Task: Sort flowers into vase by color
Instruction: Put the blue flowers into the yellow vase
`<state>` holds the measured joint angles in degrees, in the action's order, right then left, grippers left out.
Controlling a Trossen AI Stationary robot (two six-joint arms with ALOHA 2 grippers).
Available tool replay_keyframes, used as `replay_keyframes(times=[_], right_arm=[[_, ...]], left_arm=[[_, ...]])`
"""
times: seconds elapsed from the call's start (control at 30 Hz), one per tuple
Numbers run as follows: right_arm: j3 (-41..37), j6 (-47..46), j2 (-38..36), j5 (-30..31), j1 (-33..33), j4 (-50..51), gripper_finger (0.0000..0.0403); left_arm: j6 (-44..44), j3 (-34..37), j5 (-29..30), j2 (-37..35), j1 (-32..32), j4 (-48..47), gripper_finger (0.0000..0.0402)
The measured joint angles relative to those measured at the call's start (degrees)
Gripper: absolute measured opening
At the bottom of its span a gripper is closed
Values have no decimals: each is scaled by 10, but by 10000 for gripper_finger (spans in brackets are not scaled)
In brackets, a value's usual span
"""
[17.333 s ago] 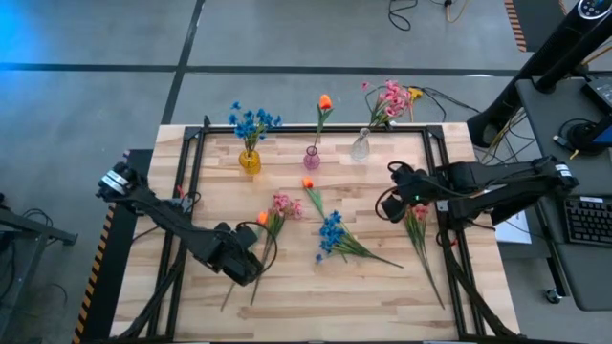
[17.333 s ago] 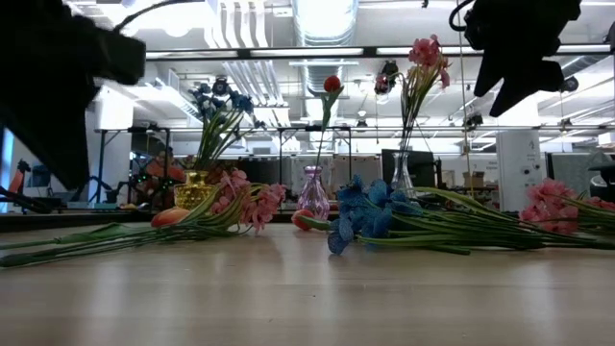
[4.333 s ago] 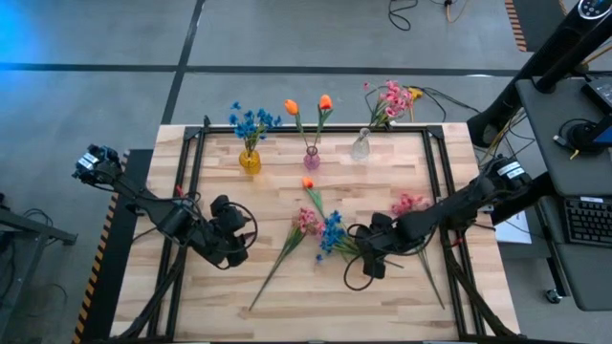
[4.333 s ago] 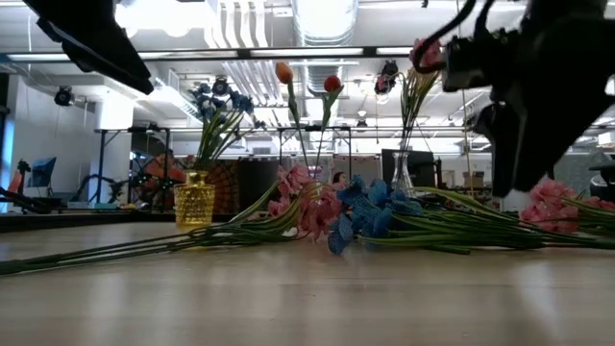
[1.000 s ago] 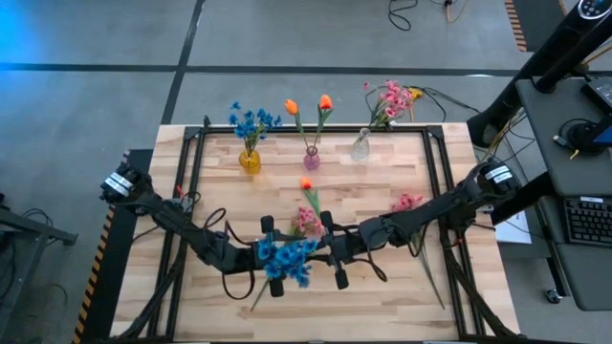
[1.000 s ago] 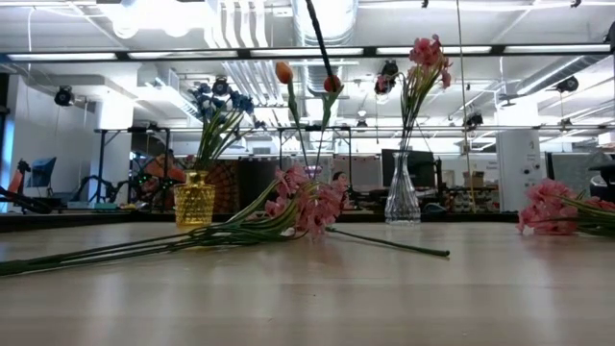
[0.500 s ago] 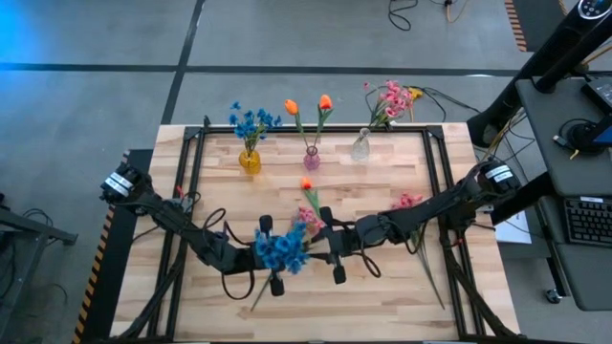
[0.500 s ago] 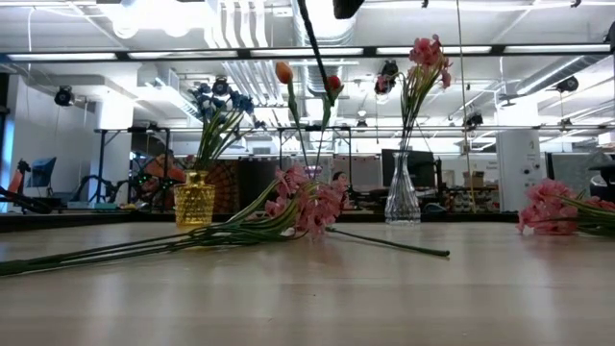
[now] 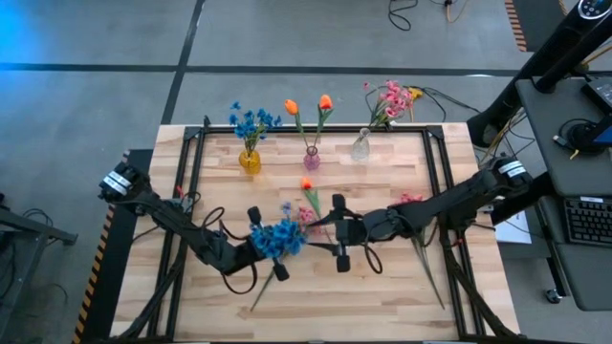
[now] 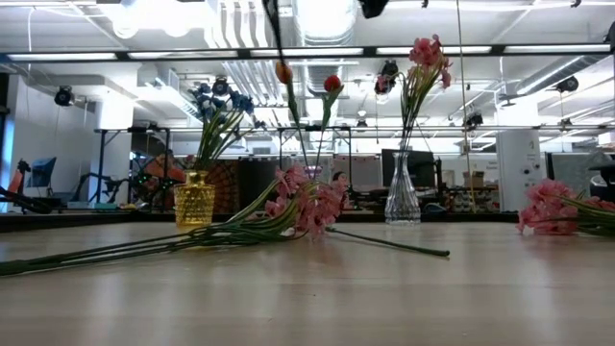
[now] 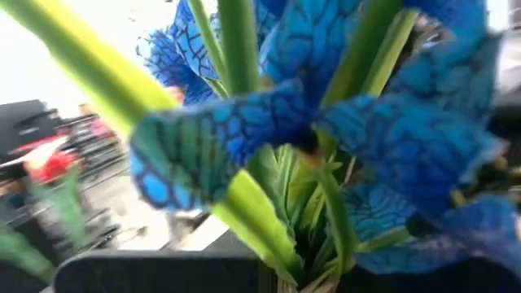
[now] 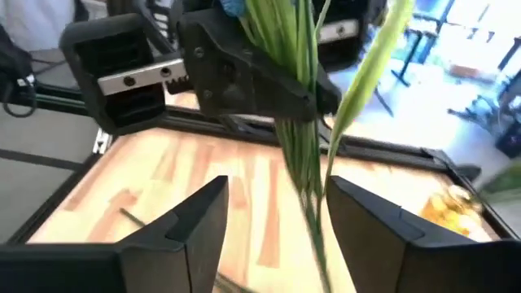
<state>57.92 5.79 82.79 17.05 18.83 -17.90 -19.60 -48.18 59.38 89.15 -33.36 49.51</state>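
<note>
Upright, yellow vase (image 9: pixel 250 161) blue flowers (image 9: pixel 252 121)

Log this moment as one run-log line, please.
stage: handover of blue flower | left gripper: shut on blue flower stem | right gripper: open, beside stem | yellow vase: already holds blue flowers

A pink spray (image 10: pixel 306 205) lies on the bench (image 10: pixel 307 298), its long stems trailing off to one side. Behind stand a yellow vase (image 10: pixel 194 199) of blue flowers (image 10: pixel 217 101) and a clear vase (image 10: pixel 402 197) of pink ones.
</note>
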Motion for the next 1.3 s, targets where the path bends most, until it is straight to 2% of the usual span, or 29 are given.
replay_keyframes(times=[0.47,0.57,0.63,0.7,0.73,0.87,0.93,1.03,1.1,1.3], right_arm=[[0,-63,-61,12,-1,103,215],[0,-76,-61,12,-1,120,215],[0,-81,-61,12,-1,127,215],[0,-87,-62,13,-1,137,215],[0,-88,-63,13,-1,138,215],[0,-89,-67,14,-1,142,215],[0,-89,-68,18,-1,148,215],[0,-88,-69,25,-1,147,215],[0,-88,-69,26,-3,146,215],[0,-88,-68,26,-7,146,215]], left_arm=[[-84,0,184,-39,5,-14,11],[-105,0,196,-59,13,-27,11],[-102,1,185,-78,20,-51,11],[-75,4,147,-107,26,-99,11],[-49,5,115,-124,30,-137,11],[114,6,-76,-204,68,-347,11],[189,6,-120,-237,96,-445,11],[277,7,-112,-276,136,-563,11],[306,7,-106,-297,164,-613,11],[270,15,-105,-339,236,-631,11]])
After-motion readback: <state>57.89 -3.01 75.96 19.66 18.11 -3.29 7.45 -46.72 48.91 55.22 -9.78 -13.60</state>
